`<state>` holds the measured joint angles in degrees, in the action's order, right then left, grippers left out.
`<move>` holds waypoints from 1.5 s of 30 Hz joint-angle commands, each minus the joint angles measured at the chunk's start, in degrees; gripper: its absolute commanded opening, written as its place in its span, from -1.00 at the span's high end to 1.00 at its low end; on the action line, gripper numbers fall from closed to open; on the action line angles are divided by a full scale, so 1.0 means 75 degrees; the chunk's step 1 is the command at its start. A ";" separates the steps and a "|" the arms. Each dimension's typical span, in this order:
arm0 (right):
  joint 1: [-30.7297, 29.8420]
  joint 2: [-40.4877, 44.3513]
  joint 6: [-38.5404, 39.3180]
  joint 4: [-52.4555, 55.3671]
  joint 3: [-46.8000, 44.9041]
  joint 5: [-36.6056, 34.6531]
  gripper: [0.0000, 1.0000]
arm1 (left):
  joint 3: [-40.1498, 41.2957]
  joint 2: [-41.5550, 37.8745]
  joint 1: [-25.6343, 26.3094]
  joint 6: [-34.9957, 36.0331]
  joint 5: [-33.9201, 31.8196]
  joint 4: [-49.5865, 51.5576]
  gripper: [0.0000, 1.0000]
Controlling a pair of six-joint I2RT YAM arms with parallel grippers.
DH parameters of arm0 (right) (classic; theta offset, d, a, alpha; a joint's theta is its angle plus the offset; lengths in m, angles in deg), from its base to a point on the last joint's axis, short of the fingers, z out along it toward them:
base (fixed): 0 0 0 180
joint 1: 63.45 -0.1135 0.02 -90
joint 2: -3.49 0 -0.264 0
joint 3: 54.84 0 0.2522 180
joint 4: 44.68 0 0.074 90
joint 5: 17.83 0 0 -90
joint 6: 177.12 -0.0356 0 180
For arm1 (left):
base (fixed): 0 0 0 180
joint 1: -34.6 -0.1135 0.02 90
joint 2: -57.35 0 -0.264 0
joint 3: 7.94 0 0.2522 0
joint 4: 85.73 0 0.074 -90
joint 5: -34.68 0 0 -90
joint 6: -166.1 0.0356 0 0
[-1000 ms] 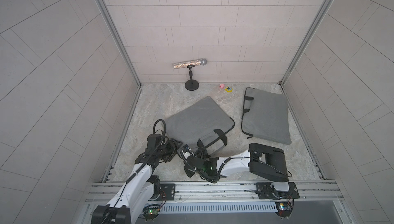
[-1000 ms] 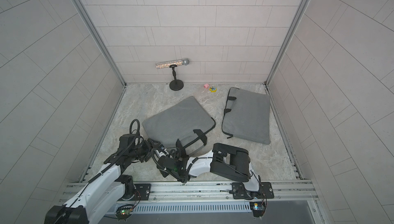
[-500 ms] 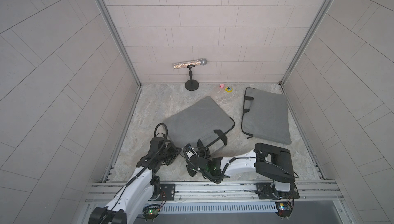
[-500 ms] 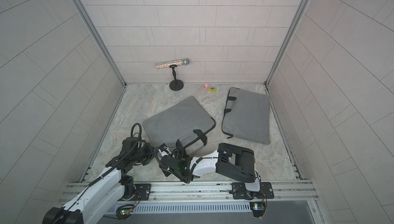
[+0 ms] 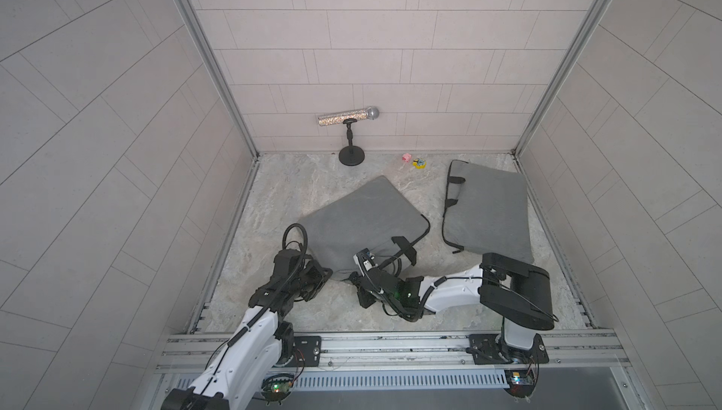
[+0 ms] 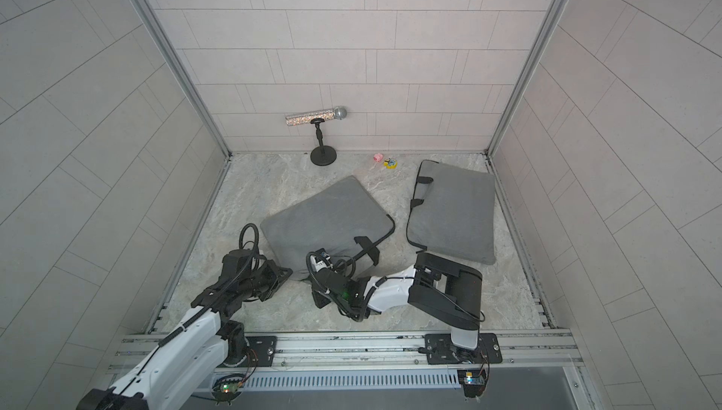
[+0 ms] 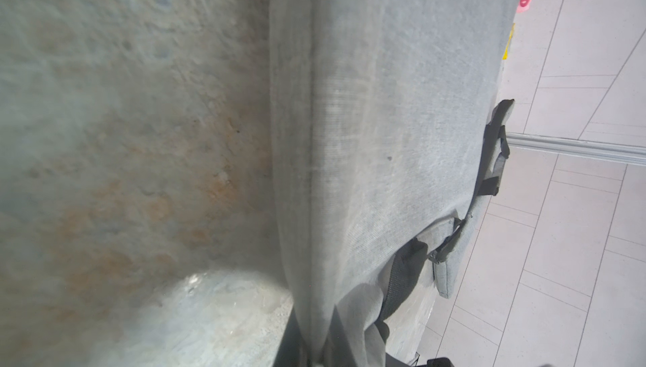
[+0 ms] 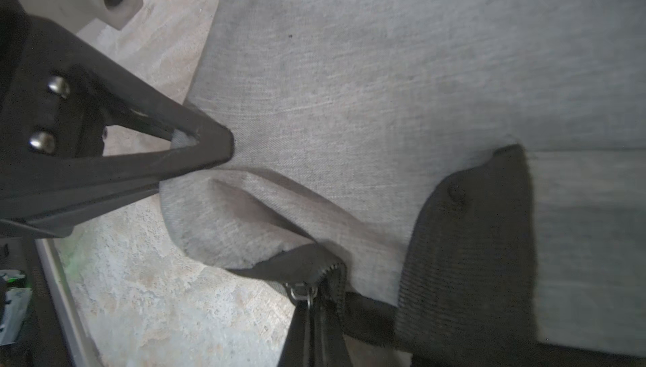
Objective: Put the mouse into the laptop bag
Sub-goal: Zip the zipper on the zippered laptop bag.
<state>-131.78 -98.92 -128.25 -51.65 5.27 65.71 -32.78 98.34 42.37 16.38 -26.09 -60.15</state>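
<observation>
I am looking for the mouse and it is not showing in any view, so I cannot tell where it is. The near corner of the laptop bag [image 5: 363, 220] is being covered by the two arms in both top views, and the left wrist view is blurring a little along the bag's seam. The bag is lying flat in front of the microphone stand [image 5: 351, 154], on the arms' side of it. Its long axis is running aslant from near-left to far-right, and its zip edge and black handle [image 5: 404, 250] are facing the right arm. It is showing as soft, padded grey woven cloth with black zip tape and black straps. The left gripper [image 8: 220, 140] is pinching a fold of that cloth at the near corner, its tips drawn together with a sliver of grey between them. The right gripper [image 8: 314, 323] is squeezing tight on the zip pull [image 8: 303, 293], most of its body being cut off by the frame. A second grey bag [image 5: 488, 209] is lying to the right of the stand.
</observation>
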 commanded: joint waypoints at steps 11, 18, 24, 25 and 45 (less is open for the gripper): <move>-0.0036 -0.0390 0.0162 0.0715 0.0409 0.0418 1.00 | -0.0711 0.0932 -0.1616 0.1132 0.1223 -0.0257 0.99; -0.0205 -0.1278 0.0273 0.1309 0.2083 0.0355 1.00 | -0.1007 0.1693 -0.1516 0.1324 0.1172 -0.0330 0.09; -0.0083 -0.1822 0.0398 0.1995 0.3145 -0.0019 1.00 | -0.0797 0.1142 -0.1513 0.1199 0.0730 0.0441 -0.32; -0.0034 -0.1886 0.0397 0.2003 0.3223 -0.0008 1.00 | -0.0559 0.0979 -0.1513 0.1119 0.0713 0.0483 -0.34; -0.0265 -0.1450 0.0564 0.1700 0.2859 0.0083 1.00 | -0.0076 0.0323 -0.0670 0.0208 0.0484 -0.0184 0.81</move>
<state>-133.31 -111.88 -124.62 -39.67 27.15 68.24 -33.56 100.42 36.82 18.19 -22.48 -59.26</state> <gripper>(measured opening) 0.047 0.133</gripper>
